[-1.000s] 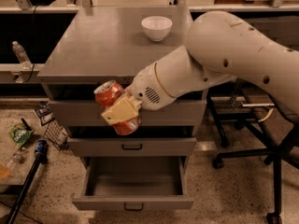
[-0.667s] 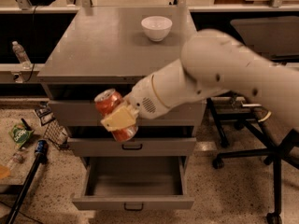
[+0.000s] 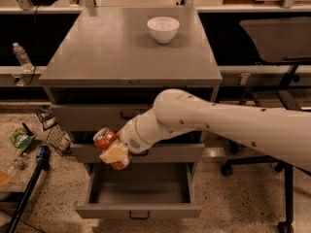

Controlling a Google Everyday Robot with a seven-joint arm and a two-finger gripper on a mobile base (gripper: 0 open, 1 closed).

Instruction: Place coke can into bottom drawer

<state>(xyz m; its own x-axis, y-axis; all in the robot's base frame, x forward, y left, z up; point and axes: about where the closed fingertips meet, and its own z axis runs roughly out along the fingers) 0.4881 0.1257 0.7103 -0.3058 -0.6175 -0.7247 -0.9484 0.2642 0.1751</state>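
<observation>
Where the white arm (image 3: 233,125) reaches in from the right across the front of the grey cabinet (image 3: 87,116), the gripper (image 3: 112,152) hangs before the middle drawer (image 3: 165,153), just above the left part of the open bottom drawer (image 3: 138,210). Its fingers (image 3: 115,154) are clenched around the coke can (image 3: 103,138), one cream-coloured pad pressed flat against the can's side; the other finger is hidden behind the can. The can is tilted, silver top up and to the left, its red base showing below the pad. It is in the air, touching no drawer. The bottom drawer is pulled out, its grey interior showing. On the cabinet's top surface (image 3: 97,52) a white bowl (image 3: 163,28) stands near the back edge. A clear plastic bottle (image 3: 22,56) stands on a ledge at the far left.
</observation>
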